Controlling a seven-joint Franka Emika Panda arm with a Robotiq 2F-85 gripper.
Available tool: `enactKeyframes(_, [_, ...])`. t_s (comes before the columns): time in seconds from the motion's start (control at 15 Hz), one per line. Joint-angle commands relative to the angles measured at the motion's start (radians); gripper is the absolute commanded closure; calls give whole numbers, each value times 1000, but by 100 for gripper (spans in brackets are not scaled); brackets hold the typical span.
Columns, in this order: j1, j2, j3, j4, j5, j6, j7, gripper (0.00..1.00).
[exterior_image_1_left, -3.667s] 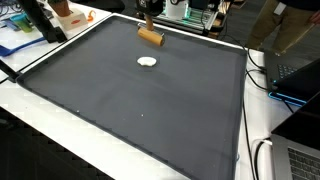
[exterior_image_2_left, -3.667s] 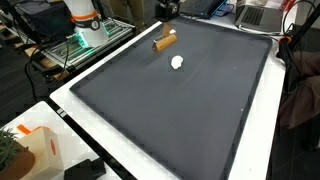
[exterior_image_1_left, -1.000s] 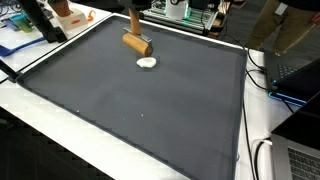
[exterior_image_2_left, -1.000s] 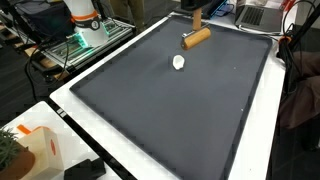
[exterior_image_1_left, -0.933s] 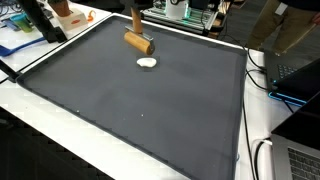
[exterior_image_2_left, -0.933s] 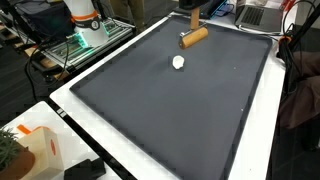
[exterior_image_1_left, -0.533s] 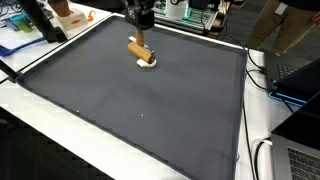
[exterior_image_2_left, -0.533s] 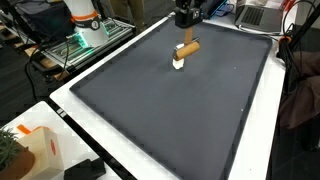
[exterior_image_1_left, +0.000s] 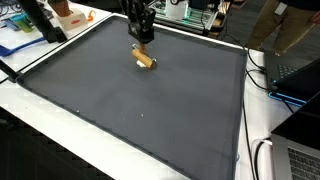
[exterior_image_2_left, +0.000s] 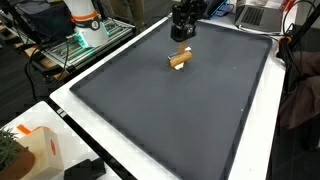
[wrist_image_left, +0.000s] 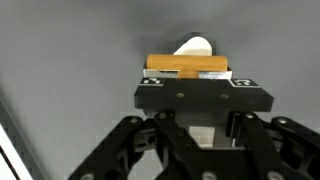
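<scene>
My gripper (exterior_image_1_left: 141, 40) hangs over the far part of the dark grey mat (exterior_image_1_left: 140, 110) and is shut on the thin handle of a wooden tool with a brown cylindrical head (exterior_image_1_left: 145, 58). The head is low over the mat, right at a small white object. It also shows in an exterior view (exterior_image_2_left: 180, 59) below the gripper (exterior_image_2_left: 181, 38). In the wrist view the brown head (wrist_image_left: 187, 66) lies across the picture beyond the gripper body (wrist_image_left: 190, 125), and the white object (wrist_image_left: 195, 45) peeks out just behind it. In both exterior views the white object is mostly hidden by the head.
The mat lies on a white table (exterior_image_1_left: 60, 125). Cables (exterior_image_1_left: 262, 85) and a laptop edge lie beside it. An orange and white container (exterior_image_2_left: 40, 150) stands at a near corner. A rack with equipment (exterior_image_2_left: 85, 35) stands beside the table.
The gripper has carried the wooden tool from the mat's far edge toward the white object and lowered it; the head now covers most of the white object.
</scene>
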Motion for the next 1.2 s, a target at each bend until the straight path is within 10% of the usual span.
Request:
enactKeyframes(0.0, [0,42,-6,31,49,-123,-48,77])
enactKeyframes(0.4, [-1,64,-12,43,93,-196,-66,77])
enactKeyframes(1.13, [42,-433,82,-157,13,-228,-249,77])
